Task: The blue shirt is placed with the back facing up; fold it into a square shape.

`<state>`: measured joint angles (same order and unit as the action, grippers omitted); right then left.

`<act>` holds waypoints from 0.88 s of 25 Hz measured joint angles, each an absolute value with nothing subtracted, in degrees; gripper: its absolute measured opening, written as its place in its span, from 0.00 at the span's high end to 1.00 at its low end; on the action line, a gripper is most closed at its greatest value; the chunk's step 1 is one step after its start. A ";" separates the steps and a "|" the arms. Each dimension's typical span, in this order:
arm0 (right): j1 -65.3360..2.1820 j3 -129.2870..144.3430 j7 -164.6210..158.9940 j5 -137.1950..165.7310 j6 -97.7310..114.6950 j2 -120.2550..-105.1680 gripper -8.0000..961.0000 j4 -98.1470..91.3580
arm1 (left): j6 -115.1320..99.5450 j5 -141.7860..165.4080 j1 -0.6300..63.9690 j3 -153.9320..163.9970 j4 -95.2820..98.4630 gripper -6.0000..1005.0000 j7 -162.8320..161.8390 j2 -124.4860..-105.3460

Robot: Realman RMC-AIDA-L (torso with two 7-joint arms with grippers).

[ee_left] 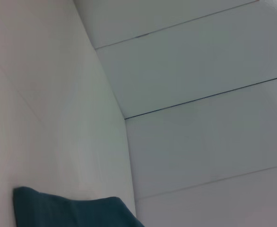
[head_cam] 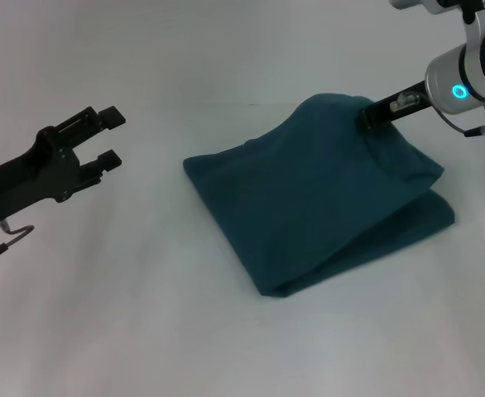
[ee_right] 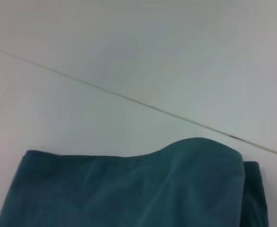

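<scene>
— Head view first: the blue shirt (head_cam: 309,207) lies on the white table (head_cam: 143,331), already folded into a thick, roughly square bundle, a little right of centre. Its far right corner is pulled up into a peak.

— By what?

— The right hand (head_cam: 368,116). Its dark tip is buried in the cloth at that peak, so it looks closed on the top layer of fabric. The left hand (head_cam: 103,139) hangs well apart over the table on the left, fingers spread, holding nothing.

— So what could spoil it from here?

— My guess: the lifted corner. If the right hand pulls away while gripping, the soft cotton could drag the upper layers with it and open the fold, or shift the whole bundle across the table.

— And if it lets go up there?

— Then the peak would likely drop unevenly and leave a bulge or a skewed edge, not a clean square. The right wrist view already shows a hump along the shirt's upper edge.

— Anything else?

— The layers at the near right edge look loosely stacked; a sideways tug could slide them apart.
</scene>
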<state>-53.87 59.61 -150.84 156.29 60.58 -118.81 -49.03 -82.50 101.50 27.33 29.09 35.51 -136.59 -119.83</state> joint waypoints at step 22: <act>-54.93 64.57 -151.03 158.98 50.19 -119.03 0.84 -37.49 | -81.31 101.51 27.43 28.83 35.33 0.13 -136.58 -119.86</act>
